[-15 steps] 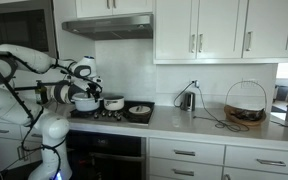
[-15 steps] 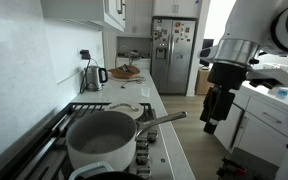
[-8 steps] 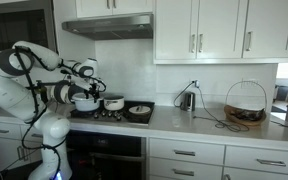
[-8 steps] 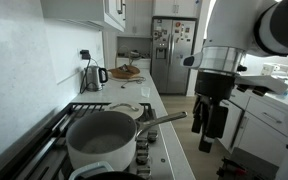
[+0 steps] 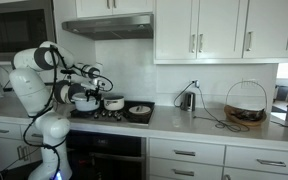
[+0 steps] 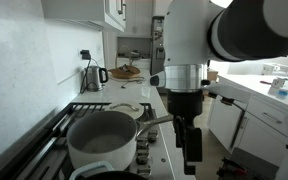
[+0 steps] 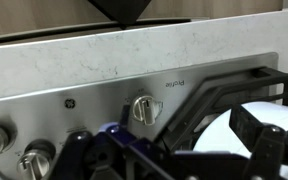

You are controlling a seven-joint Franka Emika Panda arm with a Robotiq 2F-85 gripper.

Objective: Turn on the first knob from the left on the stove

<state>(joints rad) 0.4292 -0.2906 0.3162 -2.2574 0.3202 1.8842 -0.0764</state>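
Observation:
The stove [image 5: 111,116] sits in the counter under a steel hood, with pots on its black grates [image 6: 72,111]. In the wrist view its steel front strip [image 7: 94,95] carries silver knobs: one in the middle [image 7: 144,110] and two at the lower left [image 7: 36,158]. My gripper [image 6: 190,160] hangs fingers down just off the stove's front edge, beside a white pot [image 6: 102,142]. In the wrist view the gripper [image 7: 174,150] is open and empty, with its dark fingers [image 7: 269,140] wide apart below the middle knob. It touches no knob.
A pot handle [image 6: 162,121] sticks out toward my gripper. A pale lid lies at the stove's right end. A kettle [image 5: 187,100] and a wire basket [image 5: 245,103] are on the counter. A fridge [image 6: 172,55] stands at the far end.
The arm has swung in toward the stove. In an exterior view the gripper has moved left and lower.

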